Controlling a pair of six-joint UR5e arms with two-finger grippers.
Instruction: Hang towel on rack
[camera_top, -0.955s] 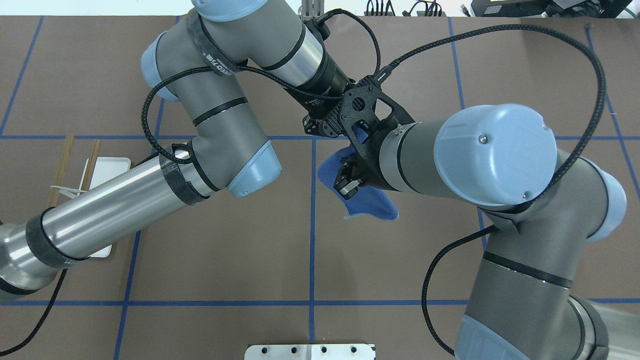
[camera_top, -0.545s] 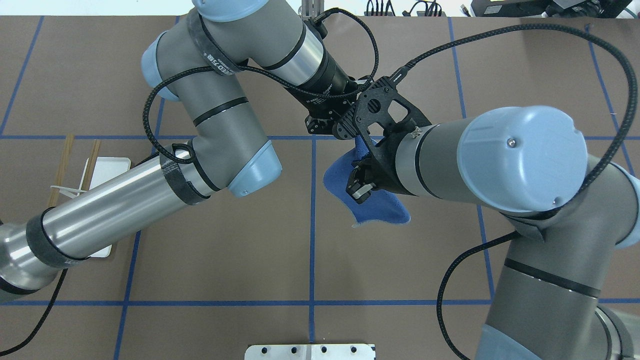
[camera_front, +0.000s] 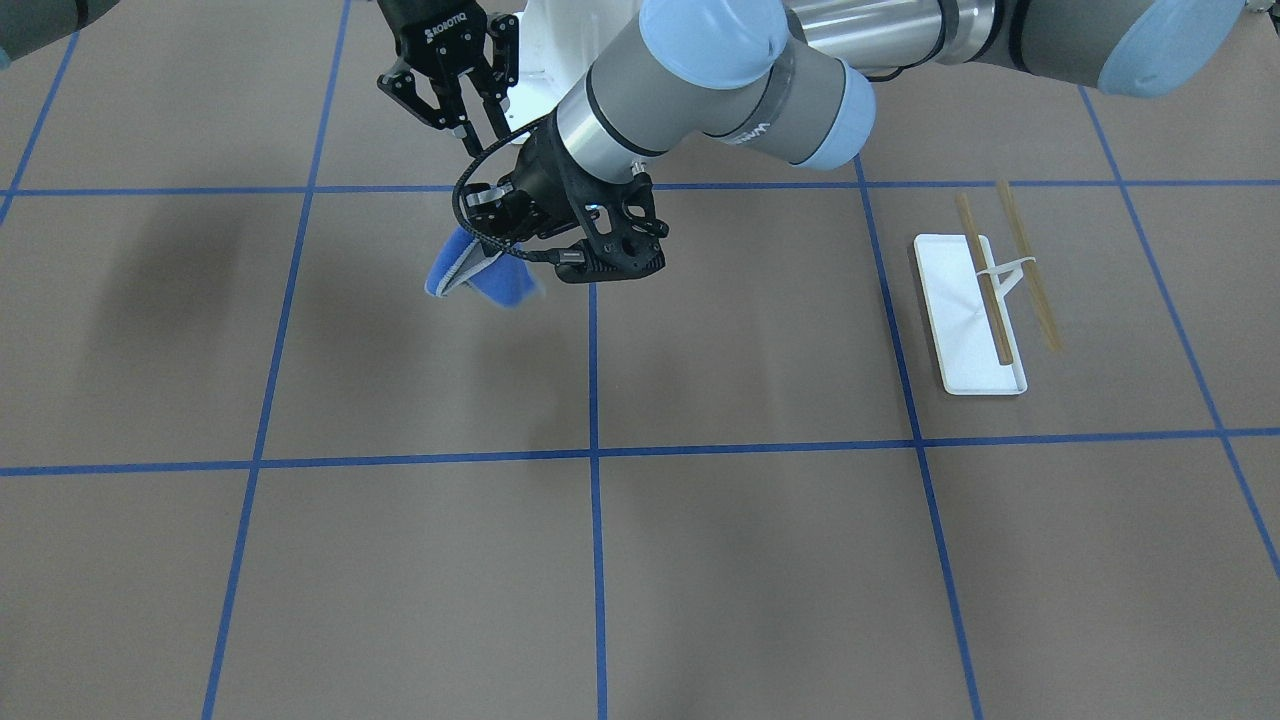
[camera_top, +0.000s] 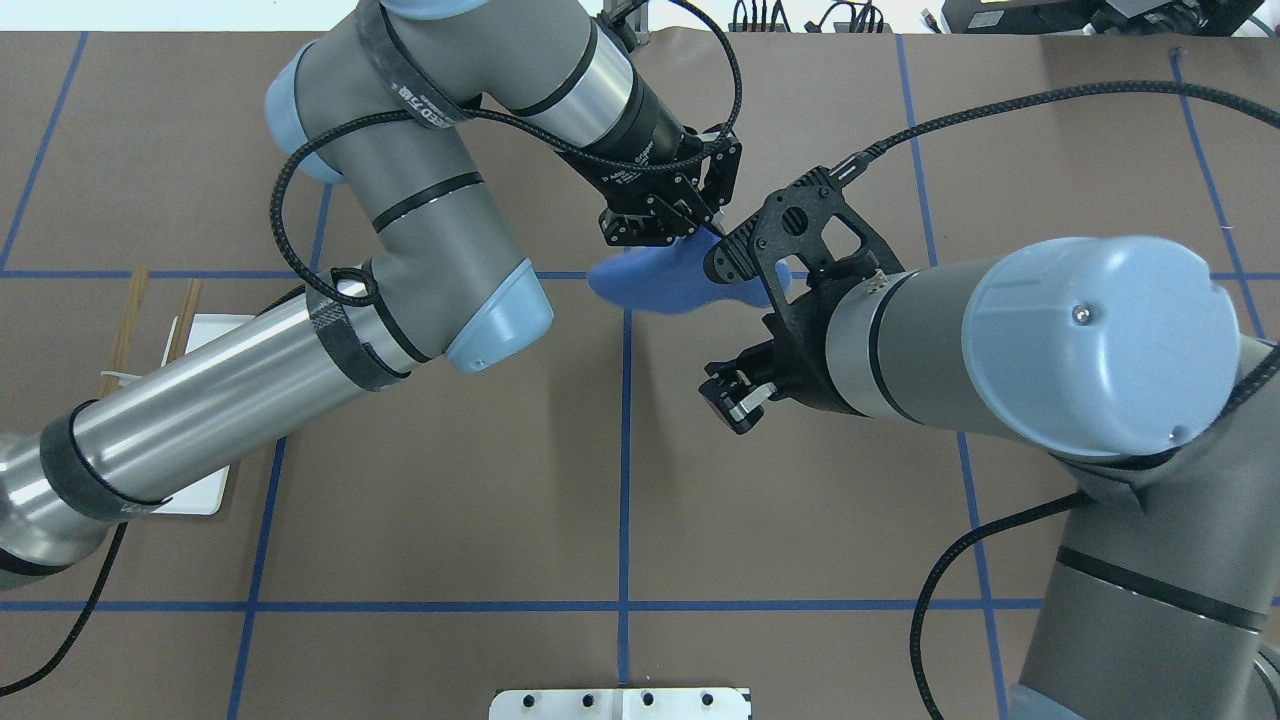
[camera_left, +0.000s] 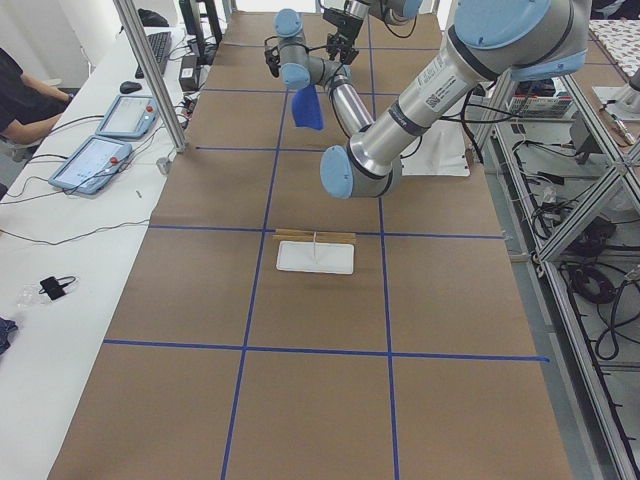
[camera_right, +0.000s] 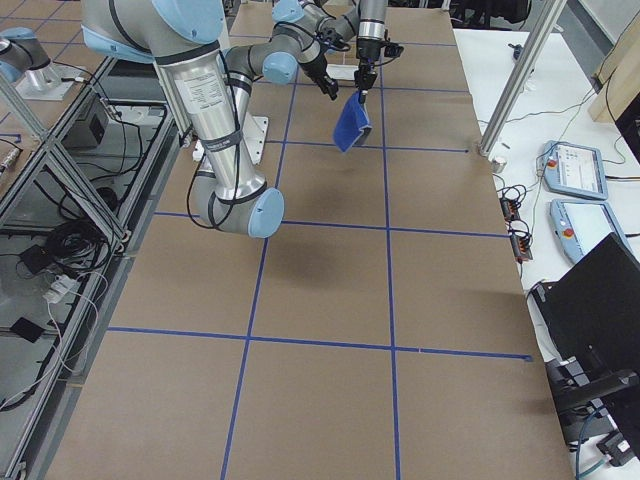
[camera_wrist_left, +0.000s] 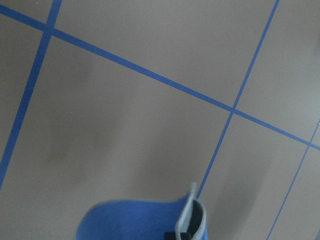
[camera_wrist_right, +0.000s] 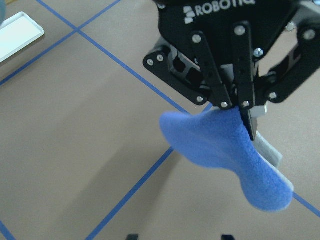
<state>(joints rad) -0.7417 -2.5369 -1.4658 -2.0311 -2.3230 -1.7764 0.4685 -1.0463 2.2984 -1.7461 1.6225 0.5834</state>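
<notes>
Brown, blue-taped table (camera_front: 760, 560) lies below the held towel (camera_front: 495, 285).

A brown table (camera_top: 450, 520) gridded with blue tape (camera_top: 624, 480), flanked by a white bench (camera_left: 60, 250) carrying two tablets (camera_left: 95, 160).

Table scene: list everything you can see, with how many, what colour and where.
Towel: one, bright blue, hanging above the table's middle.
Rack: one, white tray base with two tan rods, on the table toward the robot's left, nothing on it.
Table: one, brown with a blue tape grid.
Mounting plate: one, silvery white with bolts, at the table edge nearest the robot.
Teach pendants: two, grey with blue screens, on the side bench.
Person: one, dark top, at that bench, mostly out of view.
Left end effector: one, black, shut on the towel.
Right end effector: one, black, open, empty, beside the towel.
</notes>
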